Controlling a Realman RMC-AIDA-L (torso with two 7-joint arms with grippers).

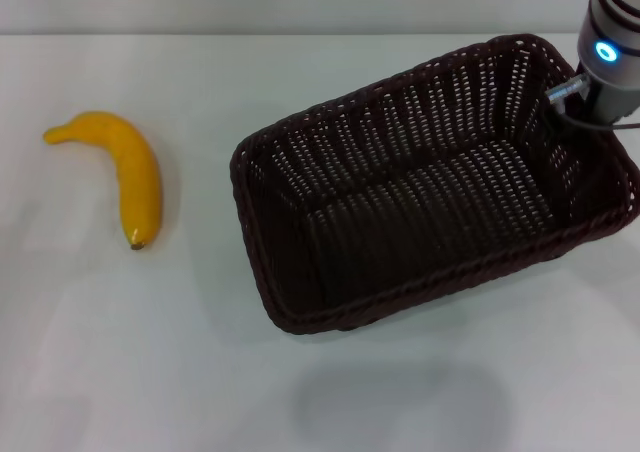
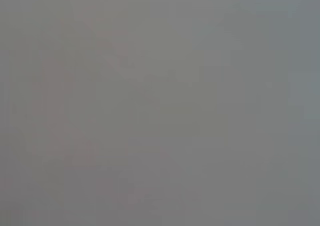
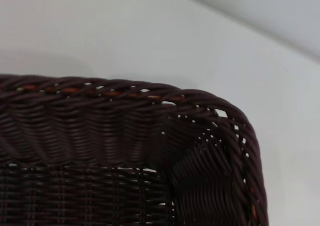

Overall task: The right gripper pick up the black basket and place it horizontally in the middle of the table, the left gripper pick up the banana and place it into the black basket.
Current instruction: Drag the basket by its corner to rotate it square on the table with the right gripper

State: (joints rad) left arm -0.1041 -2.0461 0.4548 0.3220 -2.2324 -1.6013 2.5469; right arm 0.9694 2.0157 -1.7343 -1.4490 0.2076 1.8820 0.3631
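The black basket [image 1: 420,192] is right of centre in the head view, tilted, with a faint shadow apart from it on the table [image 1: 150,352] below, so it hangs above the tabletop. My right gripper [image 1: 585,100], under the blue-lit wrist, is at the basket's far right end and holds it by the rim. The right wrist view shows one basket corner [image 3: 210,136] close up over the white table [image 3: 125,31]. The banana [image 1: 135,172] lies on the table at the left, apart from the basket. My left gripper is out of view; its wrist view shows only plain grey.
The white table runs to a far edge [image 1: 250,34] behind the banana and basket. A grey cable [image 1: 600,122] hangs from the right wrist over the basket's right end.
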